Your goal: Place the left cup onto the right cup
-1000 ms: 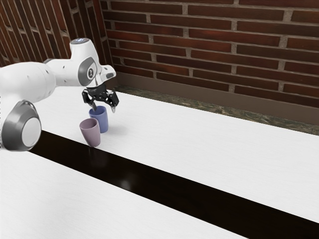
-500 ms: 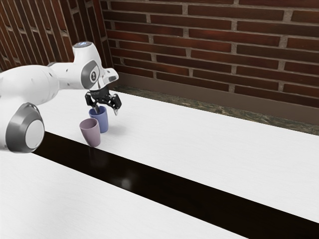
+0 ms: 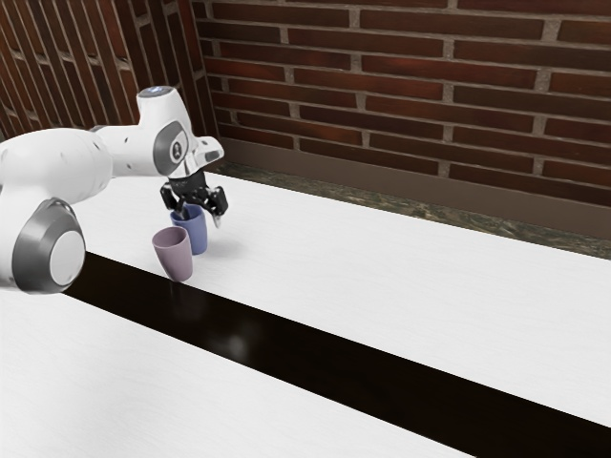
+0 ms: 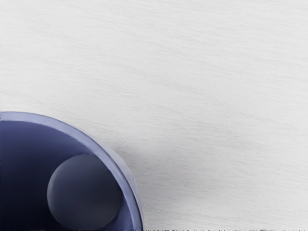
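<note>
Exterior view, arm: the white arm (image 3: 67,172) comes in from the exterior view's left and bends down over two cups at the far left part of the counter (image 3: 401,277).
Jaws: spread apart and pointing down at about the height of the blue cup's rim. One finger is at the rim on the side toward the exterior view's left, and the other hangs past the cup's opposite side. They grip nothing. Whether the nearer finger touches the rim cannot be told.
Blue cup (image 3: 195,232): upright on the counter, directly beneath the jaws.
Mauve cup (image 3: 175,256): upright on its own base, just beside the blue cup, nearer the camera and toward the exterior view's left. Contact between the two cannot be told.
Edges: the counter's far edge runs along the foot of the brick wall (image 3: 401,86), close behind the cups. A dark band (image 3: 334,358) crosses the counter diagonally, just in front of the mauve cup.
Open room: a wide white surface stretches from the cups toward the exterior view's right.
Wrist view: looks down into the blue cup (image 4: 29,144), showing a dark inner wall, a paler rim and a round grey floor. Faintly grained white counter lies beyond the rim.
Between views: the exterior view supplies the cups' spacing, the band and the wall. The wrist view supplies the cup's interior.
</note>
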Motion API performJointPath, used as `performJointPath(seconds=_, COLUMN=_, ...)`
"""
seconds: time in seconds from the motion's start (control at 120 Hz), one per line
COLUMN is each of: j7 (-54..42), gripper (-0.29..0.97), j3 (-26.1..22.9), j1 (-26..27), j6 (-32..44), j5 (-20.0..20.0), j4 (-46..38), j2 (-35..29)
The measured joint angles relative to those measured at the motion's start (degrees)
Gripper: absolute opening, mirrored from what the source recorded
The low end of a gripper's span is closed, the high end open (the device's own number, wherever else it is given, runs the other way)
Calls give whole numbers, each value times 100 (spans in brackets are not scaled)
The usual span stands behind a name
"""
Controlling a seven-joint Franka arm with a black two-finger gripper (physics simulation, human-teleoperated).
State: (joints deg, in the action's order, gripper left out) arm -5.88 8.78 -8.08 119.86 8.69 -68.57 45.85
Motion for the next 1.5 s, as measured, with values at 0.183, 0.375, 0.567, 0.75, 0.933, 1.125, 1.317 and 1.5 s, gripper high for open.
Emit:
performJointPath(seconds=0.183, j7=-8, gripper=9, j3=26, j1=0, j6=-40, j5=-2, j4=-1, j2=-14)
performJointPath(seconds=0.375, j7=-6, gripper=-4, j3=39, j1=0, j6=-66, j5=-47, j4=-1, j2=-27)
performJointPath(seconds=0.567, j7=9, gripper=-9, j3=44, j1=0, j6=-87, j5=-82, j4=-1, j2=-46)
performJointPath(seconds=0.75, j7=35, gripper=-10, j3=66, j1=-1, j6=-157, j5=-121, j4=-8, j2=-175)
performJointPath(seconds=0.933, j7=69, gripper=-10, j3=108, j1=-16, j6=-247, j5=-141, j4=-306, j2=-604)
performJointPath(seconds=1.125, j7=133, gripper=-10, j3=123, j1=-11, j6=-394, j5=-289, j4=-399, j2=-1017)
performJointPath(seconds=1.317, j7=253, gripper=-10, j3=116, j1=29, j6=-647, j5=-505, j4=-424, j2=-1327)
performJointPath(seconds=1.5, j7=408, gripper=-10, j3=99, j1=159, j6=-819, j5=-659, j4=-858, j2=-1828)
